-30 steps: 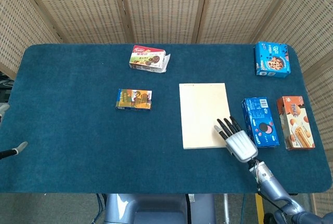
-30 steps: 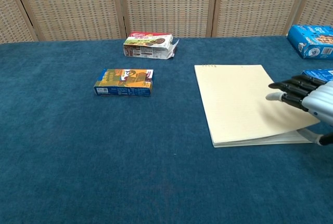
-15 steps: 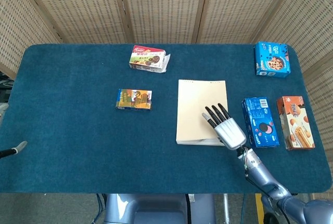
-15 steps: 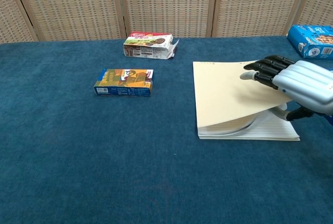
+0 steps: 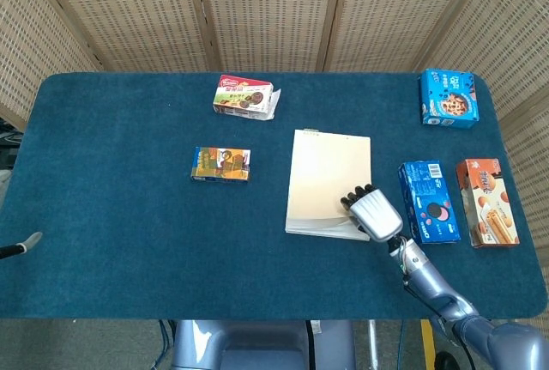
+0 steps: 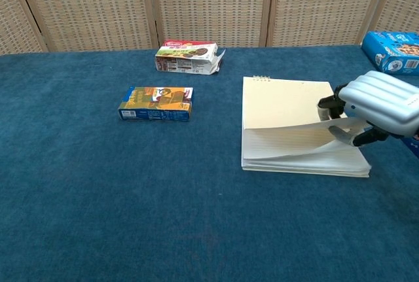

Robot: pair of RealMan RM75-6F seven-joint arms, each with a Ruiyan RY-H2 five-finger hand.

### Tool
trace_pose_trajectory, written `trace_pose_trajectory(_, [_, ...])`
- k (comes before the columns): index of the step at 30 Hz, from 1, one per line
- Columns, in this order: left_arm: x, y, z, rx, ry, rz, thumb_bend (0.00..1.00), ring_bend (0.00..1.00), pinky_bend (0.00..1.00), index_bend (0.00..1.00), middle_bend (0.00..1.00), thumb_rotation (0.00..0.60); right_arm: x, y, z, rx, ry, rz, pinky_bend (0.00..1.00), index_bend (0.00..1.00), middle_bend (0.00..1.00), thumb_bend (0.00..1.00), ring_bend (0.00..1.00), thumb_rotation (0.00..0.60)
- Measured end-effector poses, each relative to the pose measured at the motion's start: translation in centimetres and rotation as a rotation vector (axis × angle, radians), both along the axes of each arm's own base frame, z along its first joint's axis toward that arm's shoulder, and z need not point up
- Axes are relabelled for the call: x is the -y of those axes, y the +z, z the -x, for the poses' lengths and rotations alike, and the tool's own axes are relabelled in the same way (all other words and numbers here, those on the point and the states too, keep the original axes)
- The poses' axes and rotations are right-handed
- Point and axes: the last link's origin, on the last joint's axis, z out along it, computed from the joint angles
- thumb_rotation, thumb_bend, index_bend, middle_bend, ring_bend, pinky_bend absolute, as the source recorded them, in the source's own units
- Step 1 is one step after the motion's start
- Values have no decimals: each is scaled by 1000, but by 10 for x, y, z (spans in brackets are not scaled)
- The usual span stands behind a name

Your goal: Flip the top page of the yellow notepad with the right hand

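The yellow notepad (image 5: 326, 177) lies right of the table's middle, its bound edge away from me. In the chest view its top page (image 6: 288, 108) is raised at the near right corner and curls upward, baring a lined page (image 6: 308, 154) beneath. My right hand (image 6: 376, 104) pinches that raised corner, with fingers (image 6: 327, 105) curled over the sheet and the thumb under it. The head view shows the same right hand (image 5: 373, 212) at the pad's near right corner. Only a sliver of my left hand (image 5: 21, 246) shows at the far left edge, away from the pad.
A red-and-white box (image 5: 244, 97) stands at the back centre, and a blue-and-orange box (image 5: 221, 165) lies left of the pad. Close to the right of my hand lie a blue cookie box (image 5: 427, 201) and an orange box (image 5: 487, 203). Another blue box (image 5: 448, 97) sits at the back right.
My right hand moved up from the pad's near right corner, curled its fingers and lifted the top page. The pad slid a little left. The left hand stayed put.
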Motion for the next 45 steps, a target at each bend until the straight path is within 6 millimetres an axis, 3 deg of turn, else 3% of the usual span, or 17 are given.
trace_pose_trajectory(13, [0, -3, -1, -8, 2, 7, 0, 0, 0, 0, 0, 600, -17, 23, 15, 66, 54, -106, 543, 643, 618, 569, 487, 600])
trace_pose_trajectory(27, [2, -5, -2, -13, 2, 9, 0, 0, 0, 0, 0, 600, -83, 62, 30, 83, 172, -237, 543, 646, 622, 569, 493, 600])
trace_pose_trajectory(32, [1, -6, -2, -15, 6, 12, 0, 0, 0, 0, 0, 600, -92, 71, 22, 124, 186, -253, 543, 646, 622, 569, 493, 600])
trace_pose_trajectory(35, [-1, -7, -3, -17, 6, 17, 0, 0, 0, 0, 0, 600, -84, 80, 8, 167, 192, -227, 543, 646, 622, 569, 493, 600])
trace_pose_trajectory(38, [-2, -7, -3, -16, 8, 19, 0, 0, 0, 0, 0, 600, -64, 91, -12, 210, 187, -174, 543, 646, 622, 569, 494, 600])
trace_pose_trajectory(45, [-6, -8, 1, 0, 27, 33, 0, 0, 0, 0, 0, 600, 2, 113, -49, 241, 40, -64, 543, 646, 623, 569, 493, 600])
